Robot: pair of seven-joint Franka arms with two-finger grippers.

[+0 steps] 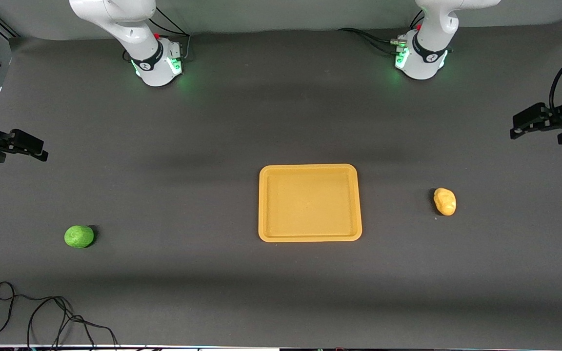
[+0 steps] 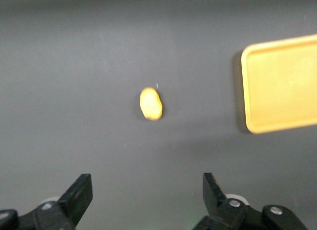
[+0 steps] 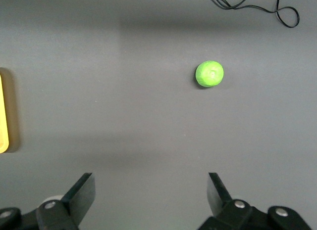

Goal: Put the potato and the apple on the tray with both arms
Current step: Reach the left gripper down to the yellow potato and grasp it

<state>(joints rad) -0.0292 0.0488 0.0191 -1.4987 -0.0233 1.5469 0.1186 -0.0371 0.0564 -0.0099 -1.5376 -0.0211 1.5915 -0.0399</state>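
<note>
The orange-yellow tray lies empty in the middle of the table. The yellow-orange potato lies on the mat beside it toward the left arm's end; it also shows in the left wrist view. The green apple lies toward the right arm's end, also in the right wrist view. My left gripper is open and empty, up in the air at the table's edge, apart from the potato. My right gripper is open and empty, up in the air at its own end, apart from the apple.
A black cable lies looped on the mat near the front edge at the right arm's end; it also shows in the right wrist view. The tray's edge shows in both wrist views.
</note>
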